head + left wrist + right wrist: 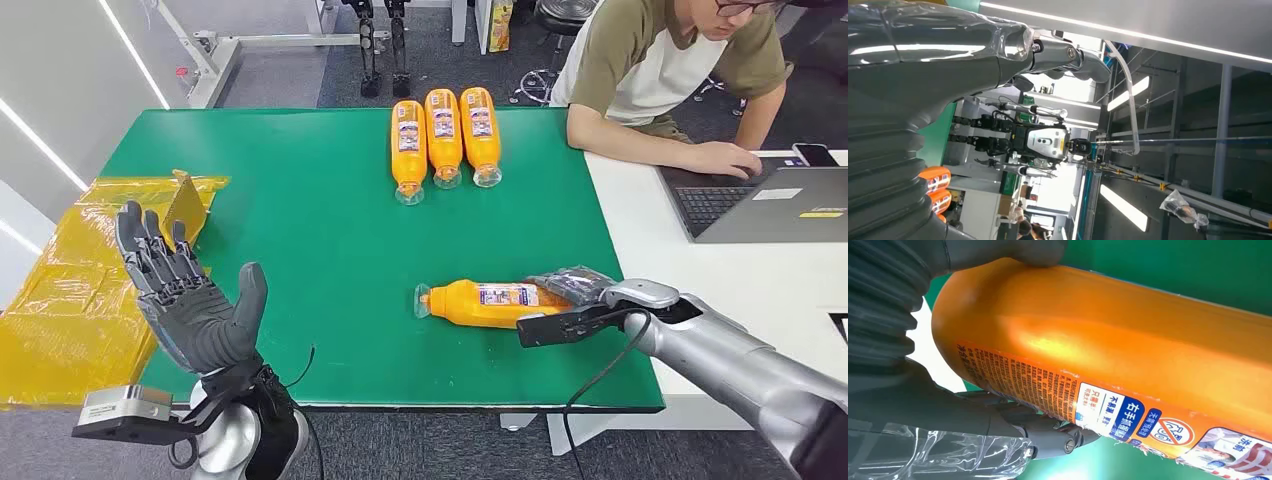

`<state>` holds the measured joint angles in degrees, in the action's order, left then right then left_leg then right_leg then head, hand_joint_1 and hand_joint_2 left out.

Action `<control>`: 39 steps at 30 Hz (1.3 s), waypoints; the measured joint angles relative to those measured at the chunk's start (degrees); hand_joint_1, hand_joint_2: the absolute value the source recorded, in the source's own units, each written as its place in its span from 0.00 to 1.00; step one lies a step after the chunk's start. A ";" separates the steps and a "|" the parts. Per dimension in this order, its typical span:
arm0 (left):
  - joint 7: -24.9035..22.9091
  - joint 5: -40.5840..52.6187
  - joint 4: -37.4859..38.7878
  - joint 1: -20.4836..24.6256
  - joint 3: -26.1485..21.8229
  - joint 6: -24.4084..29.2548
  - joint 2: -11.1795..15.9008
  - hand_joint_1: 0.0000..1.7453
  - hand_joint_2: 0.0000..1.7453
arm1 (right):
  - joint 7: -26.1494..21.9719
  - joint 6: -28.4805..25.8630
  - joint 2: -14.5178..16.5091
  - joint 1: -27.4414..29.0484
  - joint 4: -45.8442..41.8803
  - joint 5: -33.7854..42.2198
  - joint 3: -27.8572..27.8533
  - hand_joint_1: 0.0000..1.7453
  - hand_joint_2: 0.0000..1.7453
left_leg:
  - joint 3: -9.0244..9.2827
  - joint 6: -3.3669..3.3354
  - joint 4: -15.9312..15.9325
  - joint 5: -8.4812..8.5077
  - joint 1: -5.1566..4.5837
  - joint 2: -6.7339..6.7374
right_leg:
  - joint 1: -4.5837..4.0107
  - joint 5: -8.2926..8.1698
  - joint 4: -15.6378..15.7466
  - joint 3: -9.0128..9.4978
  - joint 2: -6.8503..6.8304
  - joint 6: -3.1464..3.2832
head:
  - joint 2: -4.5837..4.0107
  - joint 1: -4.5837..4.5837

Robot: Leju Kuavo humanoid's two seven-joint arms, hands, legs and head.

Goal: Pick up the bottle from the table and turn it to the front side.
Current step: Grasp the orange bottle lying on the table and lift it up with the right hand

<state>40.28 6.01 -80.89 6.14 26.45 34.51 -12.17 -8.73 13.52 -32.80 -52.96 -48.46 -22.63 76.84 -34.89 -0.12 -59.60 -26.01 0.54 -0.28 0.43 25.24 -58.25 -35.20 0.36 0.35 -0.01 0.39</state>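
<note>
An orange bottle (490, 303) lies on its side on the green table (320, 230), toward the 4 o'clock part of the mat in the head view, with its clear cap end pointing to 9 o'clock and its base toward 3 o'clock. Its label faces up and away from the robot.

The right hand (585, 305) reaches in from 4 o'clock and meets the bottle at its base end. In the head view the dark mount of the wrist camera is at the near side of the bottle, while part of the hand, wrapped in clear plastic, lies over the far side of the base. In the right wrist view the bottle (1128, 350) sits close against the hand (948, 415): the thick thumb presses on one side of the orange body and a dark finger (1048, 432) lies under the labelled side, so the bottle is clasped between them. The bottle rests on the mat; whether it is lifted at all cannot be told.

The left hand (185, 300) is raised at 8 o'clock, palm toward the table, fingers spread apart and holding nothing.

Three more orange bottles (443, 140) lie side by side at 12 o'clock, caps pointing toward the robot. Yellow plastic sheeting (70, 300) lies at 9 o'clock over the left part of the mat. A person (670, 70) sits at 2 o'clock with a hand on a laptop (770, 205).
</note>
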 joint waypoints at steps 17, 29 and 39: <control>0.00 0.19 0.00 -0.03 0.02 0.13 0.01 0.00 1.00 | -1.05 -9.82 2.34 3.07 2.80 -0.09 -2.09 1.00 1.00 | 0.23 0.00 0.00 0.00 0.04 0.02 | -0.05 -0.05 0.00 0.27 0.00 -0.02 | 0.01 0.01; -0.12 1.20 17.24 6.08 -1.00 -12.59 -3.73 0.00 1.00 | -16.57 -51.61 17.77 26.95 -4.60 -7.14 -29.57 1.00 1.00 | 0.00 0.04 0.07 0.03 0.08 -0.26 | -0.08 0.05 -0.02 0.05 -0.19 -0.02 | 0.01 0.00; -2.00 -1.18 30.92 9.60 -1.18 -25.04 -5.18 0.00 1.00 | -25.53 -51.96 28.89 33.97 -9.35 -8.64 -44.24 1.00 1.00 | -0.05 0.03 0.05 0.01 0.05 -0.02 | -0.06 0.04 0.00 -0.10 0.00 -0.02 | 0.01 -0.01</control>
<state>38.28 4.83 -49.97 15.73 25.27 9.48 -17.35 -34.26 -38.45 -3.91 -18.99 -57.81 -31.27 32.60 -34.94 -0.10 -59.54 -25.99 0.59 -0.30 0.37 25.28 -58.25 -35.30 0.36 0.34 0.00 0.39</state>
